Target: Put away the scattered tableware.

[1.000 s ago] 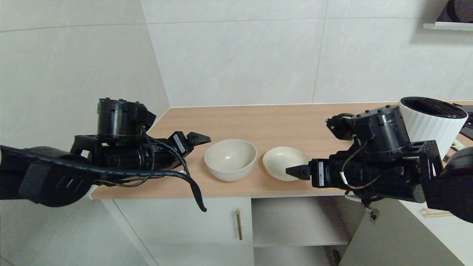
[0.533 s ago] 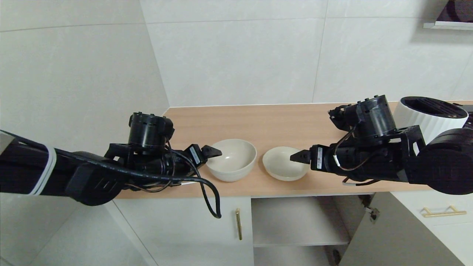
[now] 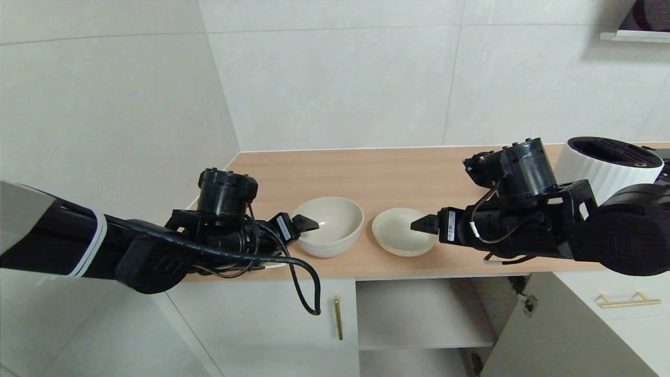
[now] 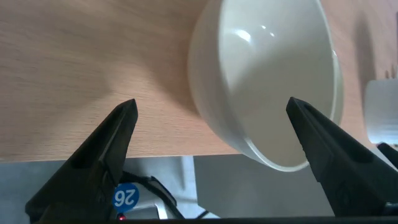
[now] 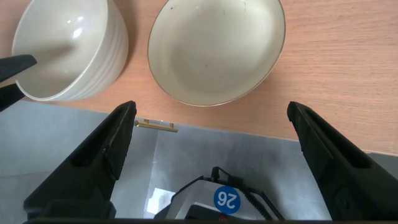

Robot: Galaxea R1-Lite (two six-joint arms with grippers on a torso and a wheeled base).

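Your left gripper [image 3: 306,223] is spread wide, nothing held. The deep bowl [image 3: 327,226] is right at its fingertips: from the head camera one tip overlaps the bowl's rim on the side nearest that arm, though I can't tell you if it touches. In the left wrist view the left gripper [image 4: 210,104] frames the deep bowl [image 4: 267,81] off-centre, and the bowl crowds one finger and leaves bare counter [image 4: 93,56] beside the other.

Over to your right gripper [image 3: 420,225], which is also open and empty. The shallow bowl [image 3: 402,231] lies just ahead of its tip, on the inward side. From the right wrist camera the right gripper [image 5: 210,109] has the shallow bowl [image 5: 214,50] squarely in the gap just beyond the fingertips, its near edge about level with them.

Both bowls are plain, glossy off-white and upright. The deep one has tall, faintly ribbed walls. The shallow one is wide and low, a touch creamier, with a thin darker line at its rim. They stand side by side, just apart, between your two grippers near the front edge of the counter [image 3: 392,173].

Below that edge a cabinet shelf [image 3: 419,314] is exposed. Behind your right gripper stands a white ribbed container [image 3: 607,167].
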